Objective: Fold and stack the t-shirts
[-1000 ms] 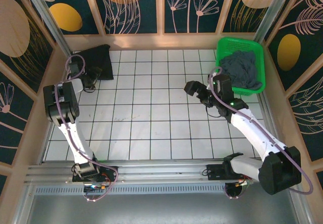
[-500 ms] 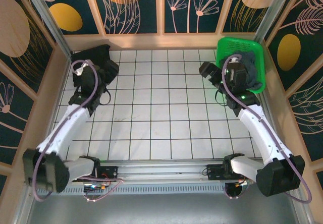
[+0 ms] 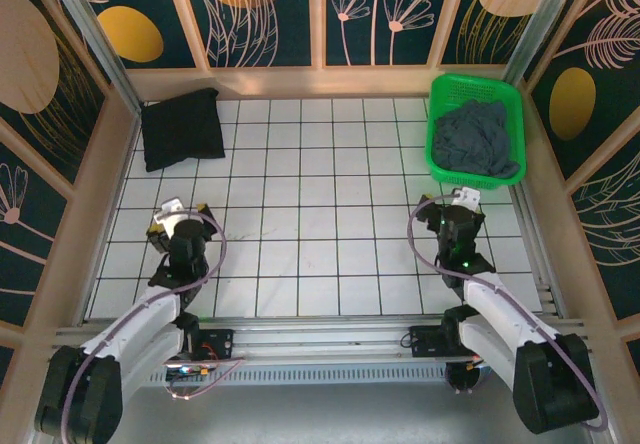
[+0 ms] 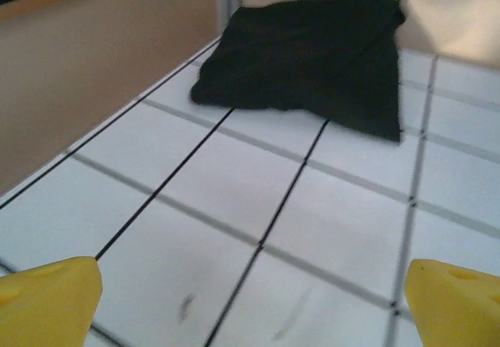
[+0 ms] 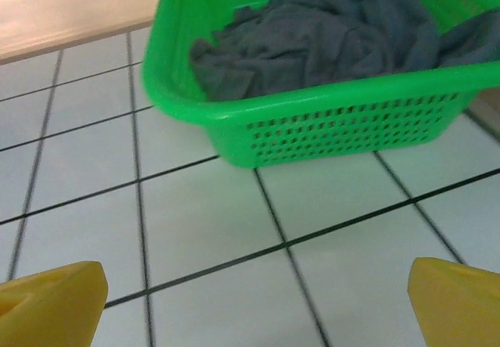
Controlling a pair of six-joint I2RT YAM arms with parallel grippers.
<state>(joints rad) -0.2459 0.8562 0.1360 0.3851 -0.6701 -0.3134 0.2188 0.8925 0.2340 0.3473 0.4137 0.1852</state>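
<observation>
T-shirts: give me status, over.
Left pincer open, empty. Right pincer open, empty. Black t-shirt folded far left; grey-blue t-shirt crumpled in green basket. Nothing in the way.

Two shirts, well apart: one folded, one crumpled.
The black shirt (image 3: 182, 129) lies flat on the tiled table (image 3: 320, 214) in the far left corner. It is folded into a rough square bundle, slightly skewed to the tile lines and close to the left wall. The left wrist view shows soft creases across its top. The grey-blue shirt (image 3: 478, 142) sits unfolded in the green basket (image 3: 437, 129) at the far right. It is bunched in loose wrinkles, fills most of the basket, and reaches the rim at the near right corner.
</observation>
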